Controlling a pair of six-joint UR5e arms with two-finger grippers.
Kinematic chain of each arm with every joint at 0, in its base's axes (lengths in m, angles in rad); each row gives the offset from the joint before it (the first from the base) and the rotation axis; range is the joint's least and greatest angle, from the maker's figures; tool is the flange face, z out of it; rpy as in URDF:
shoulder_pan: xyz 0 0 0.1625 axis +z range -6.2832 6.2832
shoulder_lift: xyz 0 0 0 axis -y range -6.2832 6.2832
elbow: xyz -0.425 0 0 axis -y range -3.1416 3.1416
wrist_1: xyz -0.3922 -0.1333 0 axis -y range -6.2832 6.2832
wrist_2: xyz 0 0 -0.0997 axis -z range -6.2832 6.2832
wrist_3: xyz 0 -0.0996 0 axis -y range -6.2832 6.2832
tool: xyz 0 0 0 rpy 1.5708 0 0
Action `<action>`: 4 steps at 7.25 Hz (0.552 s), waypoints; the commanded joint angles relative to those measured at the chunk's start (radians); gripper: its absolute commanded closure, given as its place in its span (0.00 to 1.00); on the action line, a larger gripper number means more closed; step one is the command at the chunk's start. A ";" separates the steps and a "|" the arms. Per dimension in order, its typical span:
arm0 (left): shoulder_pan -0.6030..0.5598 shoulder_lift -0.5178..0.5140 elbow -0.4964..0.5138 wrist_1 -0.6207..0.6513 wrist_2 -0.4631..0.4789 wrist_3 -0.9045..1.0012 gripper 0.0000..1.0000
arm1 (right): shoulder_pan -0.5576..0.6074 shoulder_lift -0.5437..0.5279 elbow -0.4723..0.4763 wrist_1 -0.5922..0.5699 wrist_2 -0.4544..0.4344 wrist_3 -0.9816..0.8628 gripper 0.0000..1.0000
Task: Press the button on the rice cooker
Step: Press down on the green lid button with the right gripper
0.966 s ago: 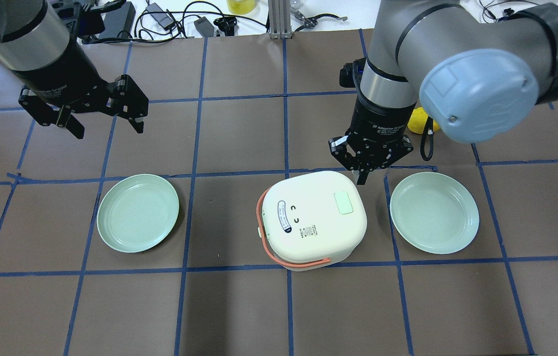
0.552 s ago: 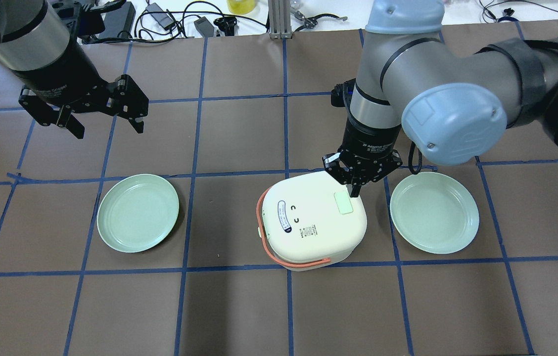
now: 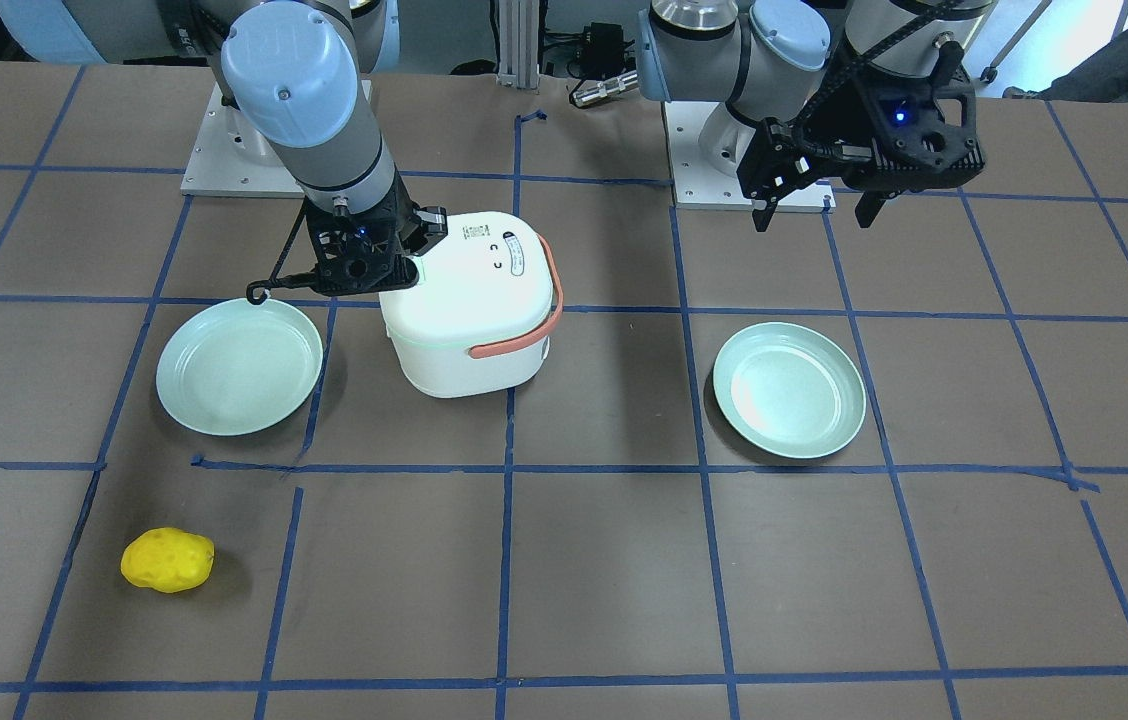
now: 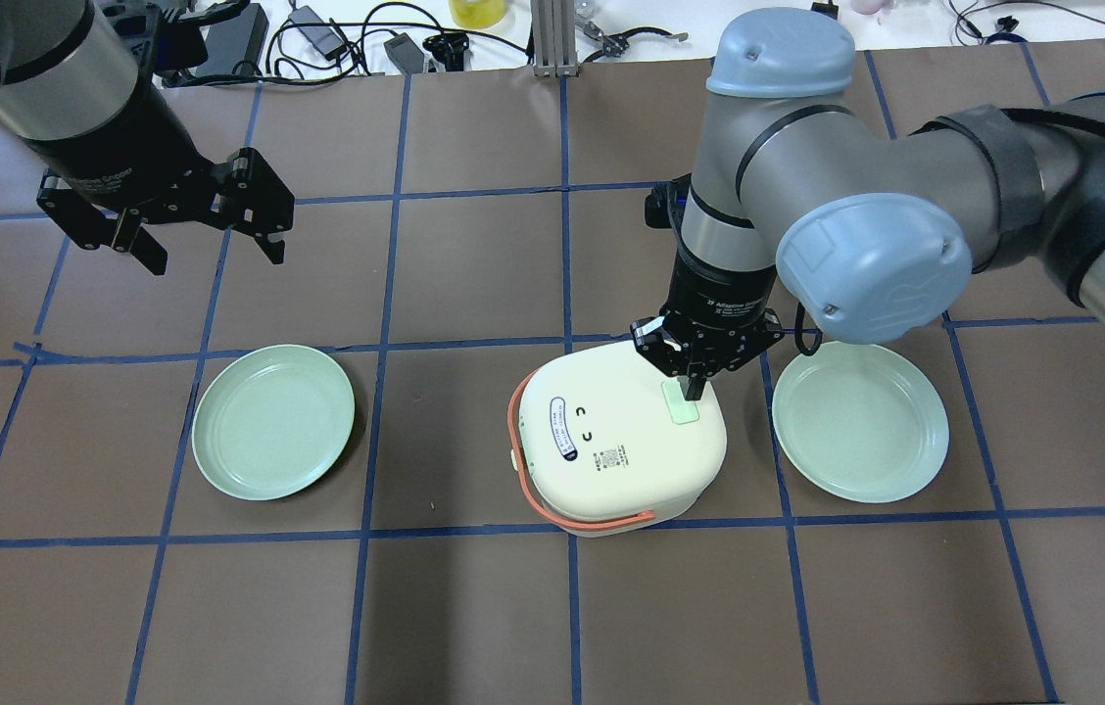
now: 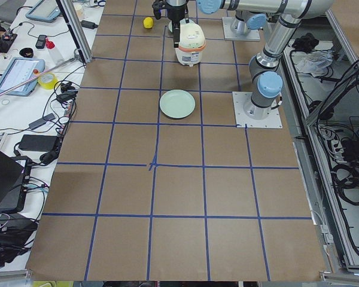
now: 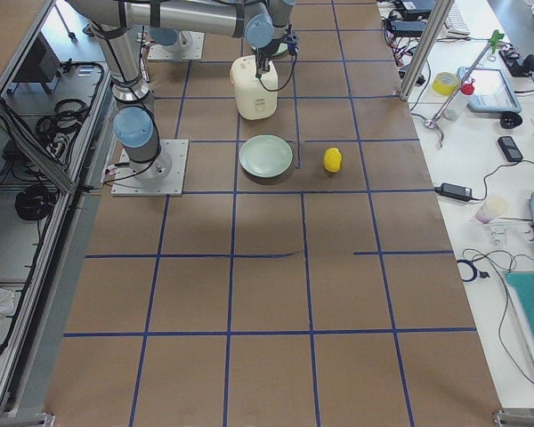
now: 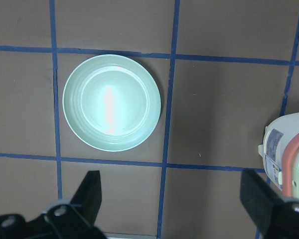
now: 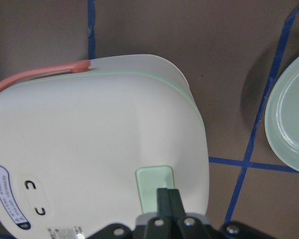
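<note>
The white rice cooker (image 4: 611, 441) with an orange handle stands mid-table, with a light green button (image 4: 683, 406) on its lid. My right gripper (image 4: 693, 392) is shut and empty, pointing down at a slight tilt with its tips on the button's edge. In the right wrist view the shut fingertips (image 8: 168, 195) overlap the button (image 8: 152, 179); I cannot tell whether it is pressed in. In the front view the right gripper (image 3: 369, 265) hides the button. My left gripper (image 4: 216, 257) is open and empty, hovering high at the far left, away from the cooker.
Two pale green plates lie on the table, one left (image 4: 273, 421) and one right (image 4: 861, 421) of the cooker. A yellow lumpy object (image 3: 167, 560) lies beyond the right plate. Cables and tools lie along the table's far edge (image 4: 337, 39).
My right gripper has moved from behind the cooker's back right corner forward and left over the lid, onto the green button. The left arm has not moved.
</note>
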 commanded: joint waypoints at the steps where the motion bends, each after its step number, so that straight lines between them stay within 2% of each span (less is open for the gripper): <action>1: 0.000 0.000 0.000 0.000 0.000 0.000 0.00 | 0.001 0.012 0.001 -0.003 0.001 -0.001 1.00; 4: 0.000 0.000 0.000 0.000 0.000 0.000 0.00 | 0.001 0.026 0.001 -0.009 -0.001 -0.012 1.00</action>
